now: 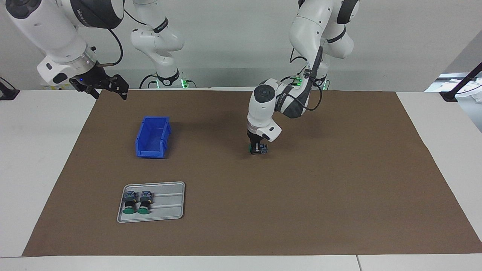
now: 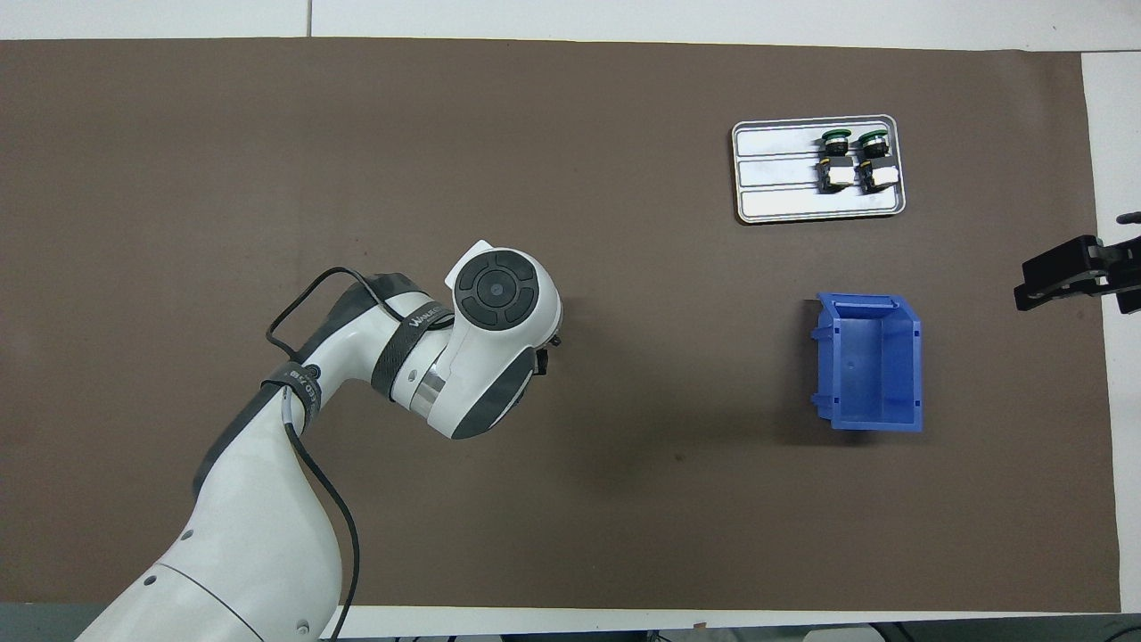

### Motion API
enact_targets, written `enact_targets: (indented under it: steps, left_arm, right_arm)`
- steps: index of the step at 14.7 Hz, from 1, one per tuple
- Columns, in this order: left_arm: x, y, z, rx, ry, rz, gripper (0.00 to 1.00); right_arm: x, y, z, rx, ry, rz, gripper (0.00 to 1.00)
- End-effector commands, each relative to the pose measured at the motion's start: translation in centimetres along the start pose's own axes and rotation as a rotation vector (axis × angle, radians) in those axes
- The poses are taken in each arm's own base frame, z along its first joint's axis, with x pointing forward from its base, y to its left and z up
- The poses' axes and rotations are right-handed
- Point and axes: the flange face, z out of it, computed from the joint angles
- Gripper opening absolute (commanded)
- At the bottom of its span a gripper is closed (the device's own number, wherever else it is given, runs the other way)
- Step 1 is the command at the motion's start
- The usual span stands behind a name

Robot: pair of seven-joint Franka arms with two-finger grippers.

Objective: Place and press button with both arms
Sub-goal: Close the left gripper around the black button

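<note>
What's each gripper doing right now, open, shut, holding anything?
Left gripper: down on the mat, fingers around the button; a firm grip cannot be told.
Right gripper: open, empty, waiting above the table's edge.
</note>
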Motion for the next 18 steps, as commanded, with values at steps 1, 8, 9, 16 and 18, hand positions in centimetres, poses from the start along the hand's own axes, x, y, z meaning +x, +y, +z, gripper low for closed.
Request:
enact_targets:
  steps: [1,8,9,16,18]
  left_arm:
    - [-0.3,0.7,-0.8,0.0,-0.001,-0.002,0.11]
    - [4.8,2.9,-7.8,-0.06,-0.056,-0.024,0.08]
    - [5.0,3.0,-8.2,-0.058,-0.071,-0.036,0.08]
    - [9.3,5.1,-9.6,0.007,-0.317,0.048,0.08]
    - [10.9,5.3,-9.1,0.019,-0.383,0.051,0.09]
  right_arm:
    - [-0.7,0.1,0.1,0.009,0.004,-0.017,0.98]
    - [-0.7,0.1,0.1,0.009,0.004,-0.017,0.98]
    - [-0.7,0.1,0.1,0.009,0.004,-0.017,0.98]
    - [-0.7,0.1,0.1,0.009,0.004,-0.017,0.98]
    - [-0.7,0.1,0.1,0.009,0.004,-0.017,0.98]
